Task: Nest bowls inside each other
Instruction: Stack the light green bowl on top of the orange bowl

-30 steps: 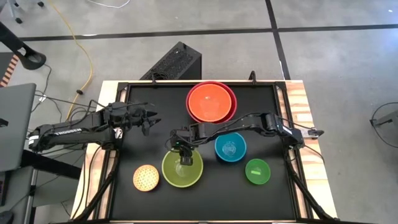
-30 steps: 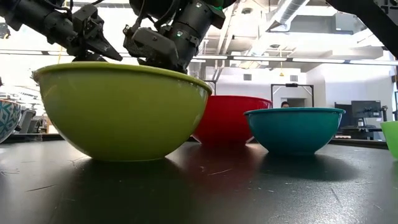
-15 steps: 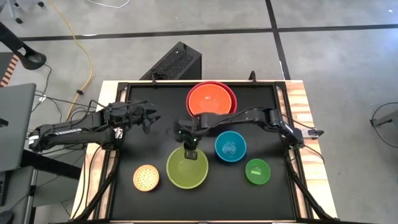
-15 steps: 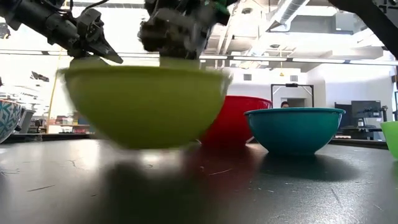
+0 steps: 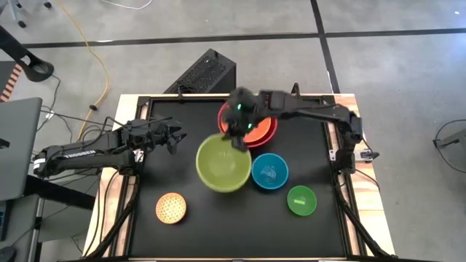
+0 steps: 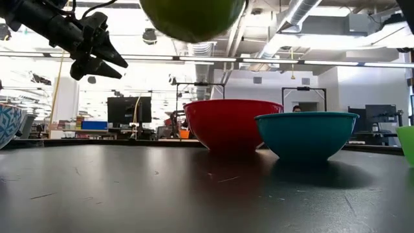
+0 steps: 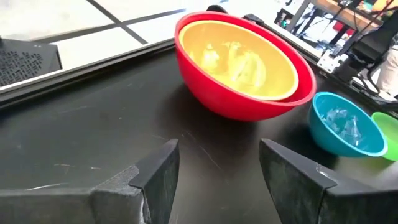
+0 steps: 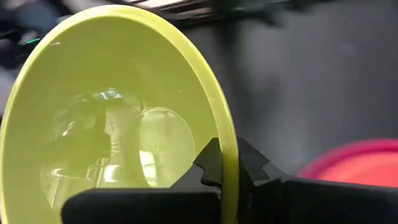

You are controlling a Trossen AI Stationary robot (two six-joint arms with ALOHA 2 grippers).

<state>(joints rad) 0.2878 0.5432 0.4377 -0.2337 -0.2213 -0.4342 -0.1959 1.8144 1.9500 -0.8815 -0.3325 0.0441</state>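
My right gripper (image 5: 238,140) is shut on the lime-green bowl (image 5: 223,163), which hangs high over the table's middle; only its underside (image 6: 193,16) shows in the low view. The orange bowl (image 5: 246,116) sits inside the red bowl (image 5: 271,129) at the far side. The blue bowl (image 5: 270,172), small bright green bowl (image 5: 301,200) and speckled pale-yellow bowl (image 5: 171,208) stand on their bases on the black table. My left gripper (image 5: 177,135) hovers open at the left, touching nothing. My right gripper pinches the lime-green bowl's rim (image 8: 227,163), one finger inside the bowl and one outside. The hold is on the rim's far right part (image 5: 237,143), and the fingers slant down from the far right. The bowl hangs clear of the table, mouth upward.
The black table top (image 5: 182,175) has a raised frame around it and wooden side strips. The red and orange pair (image 7: 236,59) and the blue bowl (image 7: 345,124) lie ahead of my left gripper (image 7: 217,168). A black box (image 5: 206,73) sits on the floor beyond the far edge.
My right gripper has risen and gone toward the far edge and the red bowl, carrying the lime-green bowl. The bowl stood on the table near the front a second ago and now hangs well clear of it.
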